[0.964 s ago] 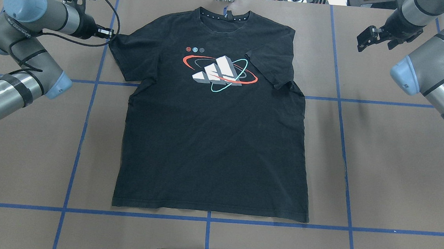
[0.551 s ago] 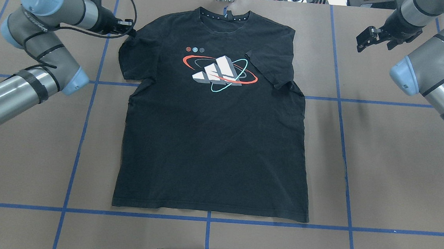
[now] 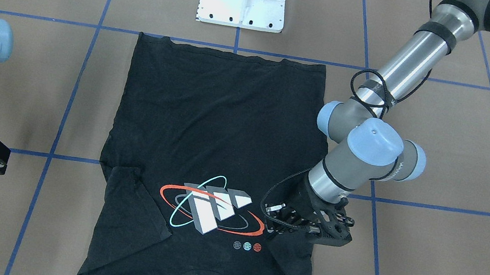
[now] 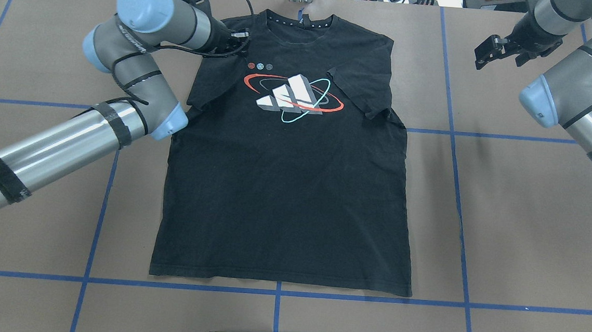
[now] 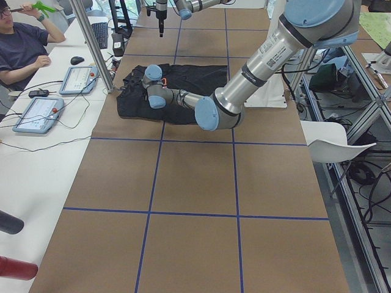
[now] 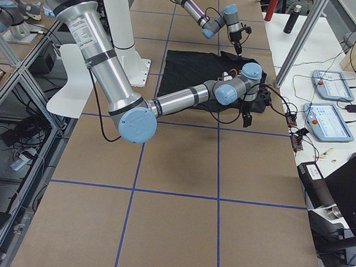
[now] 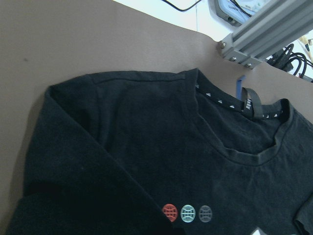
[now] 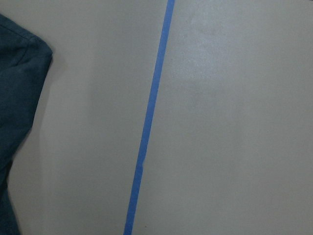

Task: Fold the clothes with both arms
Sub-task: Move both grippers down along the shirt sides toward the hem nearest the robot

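While the black short-sleeved T-shirt [image 4: 284,186] lies face up on the brown paper-covered desk [image 4: 531,229], you have its collar at the far edge and its hem at the near one, along a blue tape line [image 4: 370,298]. Your left arm [image 4: 68,139] reaches in over the shirt's left shoulder. Its black left gripper [image 4: 238,38] sits just left of the three small dots [image 4: 260,66] on the chest. It looks clamped on the left sleeve [image 4: 205,84], which is drawn inward and doubled over the front of the shirt. The fingers themselves are partly hidden by the wrist, so you cannot see the pinch cleanly. The right sleeve [image 4: 356,89] is folded in too, with its hem touching the teal end of the red-and-teal orbit logo [image 4: 293,99]. The body of the shirt below the logo is flat and smooth. Your right arm [image 4: 577,97] stays off the garment. Its black right gripper [image 4: 494,48] hangs with jaws spread over bare desk at the far right, near the shirt's right shoulder but apart from it, holding nothing.
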Motion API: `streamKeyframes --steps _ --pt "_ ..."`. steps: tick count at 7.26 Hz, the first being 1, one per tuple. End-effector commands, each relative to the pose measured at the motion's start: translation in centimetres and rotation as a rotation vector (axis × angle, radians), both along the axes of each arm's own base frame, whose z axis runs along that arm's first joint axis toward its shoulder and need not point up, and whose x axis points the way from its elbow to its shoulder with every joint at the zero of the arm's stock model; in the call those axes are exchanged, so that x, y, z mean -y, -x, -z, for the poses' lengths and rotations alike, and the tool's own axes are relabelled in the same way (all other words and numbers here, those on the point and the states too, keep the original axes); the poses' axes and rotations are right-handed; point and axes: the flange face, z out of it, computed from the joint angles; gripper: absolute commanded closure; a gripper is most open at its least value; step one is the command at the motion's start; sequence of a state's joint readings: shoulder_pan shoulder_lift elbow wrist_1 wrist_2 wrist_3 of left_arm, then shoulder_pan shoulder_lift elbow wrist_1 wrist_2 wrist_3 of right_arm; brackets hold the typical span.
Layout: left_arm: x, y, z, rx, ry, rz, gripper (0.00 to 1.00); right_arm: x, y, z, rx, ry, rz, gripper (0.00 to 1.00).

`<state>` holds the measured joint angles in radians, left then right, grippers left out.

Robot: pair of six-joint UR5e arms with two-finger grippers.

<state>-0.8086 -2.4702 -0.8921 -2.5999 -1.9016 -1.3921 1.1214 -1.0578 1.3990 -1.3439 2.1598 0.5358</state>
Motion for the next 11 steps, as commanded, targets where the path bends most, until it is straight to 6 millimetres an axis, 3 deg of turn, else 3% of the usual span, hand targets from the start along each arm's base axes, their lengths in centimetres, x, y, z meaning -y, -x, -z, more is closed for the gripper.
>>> streamKeyframes --steps 1,3,4,5,7,8,9,11 --pt "-0.4 -1.9 1.6 0.012 0.028 0.013 1.0 -0.1 0.1 0.0 0.0 0.001 0.001 0.0" --pt "-0.7 -2.9 2.0 0.019 0.019 0.035 1.0 -0.1 0.2 -0.1 -0.001 0.003 0.002 0.0" --pt "-0.7 -2.8 2.3 0.015 0.011 0.034 0.59 -0.1 0.2 -0.1 -0.001 0.003 0.002 0.0" --pt "-0.9 -2.7 2.8 0.006 0.002 0.033 0.01 -0.1 0.2 -0.1 -0.001 0.005 0.001 0.0" --pt "-1.7 -1.7 4.9 -0.027 -0.026 -0.011 0.0 -0.3 0.3 0.2 0.013 0.03 -0.029 0.0" --pt "-2.9 -0.9 3.7 -0.019 -0.06 -0.082 0.0 -1.1 0.7 0.6 0.039 0.086 -0.09 0.0" --pt "-4.8 0.6 1.6 -0.001 -0.092 -0.103 0.0 -3.3 2.4 1.6 0.066 0.126 -0.122 0.0" --pt "-8.7 3.7 -0.6 -0.037 -0.105 -0.178 0.0 -11.7 3.9 2.1 0.095 0.153 -0.142 0.0"
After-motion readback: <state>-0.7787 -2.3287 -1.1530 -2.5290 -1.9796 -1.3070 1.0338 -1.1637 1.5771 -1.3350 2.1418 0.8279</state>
